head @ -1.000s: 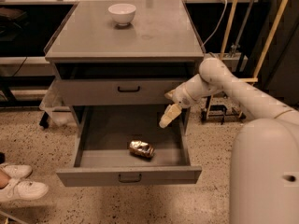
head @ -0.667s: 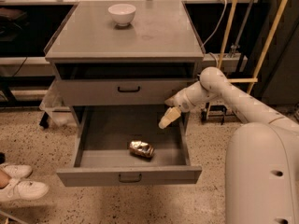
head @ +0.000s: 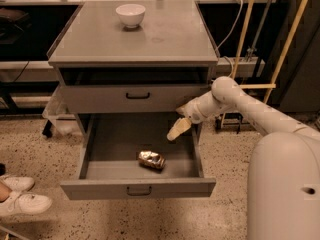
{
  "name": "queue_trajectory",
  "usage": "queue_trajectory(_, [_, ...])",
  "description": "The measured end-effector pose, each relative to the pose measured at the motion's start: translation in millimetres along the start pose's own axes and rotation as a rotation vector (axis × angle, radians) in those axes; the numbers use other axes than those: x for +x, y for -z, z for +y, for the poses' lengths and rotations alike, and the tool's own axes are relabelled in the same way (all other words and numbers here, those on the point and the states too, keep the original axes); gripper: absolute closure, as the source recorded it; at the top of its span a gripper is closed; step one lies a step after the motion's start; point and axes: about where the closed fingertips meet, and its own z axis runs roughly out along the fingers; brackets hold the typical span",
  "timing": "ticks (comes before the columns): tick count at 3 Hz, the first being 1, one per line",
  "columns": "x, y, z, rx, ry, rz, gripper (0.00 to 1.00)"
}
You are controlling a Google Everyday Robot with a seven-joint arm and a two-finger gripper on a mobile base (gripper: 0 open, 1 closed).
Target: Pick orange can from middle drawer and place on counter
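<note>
The orange can (head: 151, 159) lies on its side on the floor of the open middle drawer (head: 100, 170), near the front centre. My gripper (head: 176, 130) hangs over the drawer's right rear part, above and to the right of the can, apart from it, holding nothing that I can see. The counter (head: 175, 39) is the grey cabinet top above.
A white bowl (head: 130, 14) stands at the back of the counter. The closed upper drawer (head: 137, 96) is just behind the gripper. White shoes (head: 20, 196) are on the floor at the left. Wooden poles (head: 287, 39) and cables stand at the right.
My gripper and forearm have shifted slightly left and down over the drawer. The can has not moved.
</note>
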Motion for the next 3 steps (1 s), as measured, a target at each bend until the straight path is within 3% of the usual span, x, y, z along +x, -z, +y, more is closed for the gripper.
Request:
queue_trajectory(1, [-13,-23,23,0.066,-0.016,0.016,0.00])
queue_trajectory(2, [7,-50,37,0.079,-0.050,0.036,0.00])
queue_trajectory(3, [6,-49,37,0.075,-0.045,0.032,0.00])
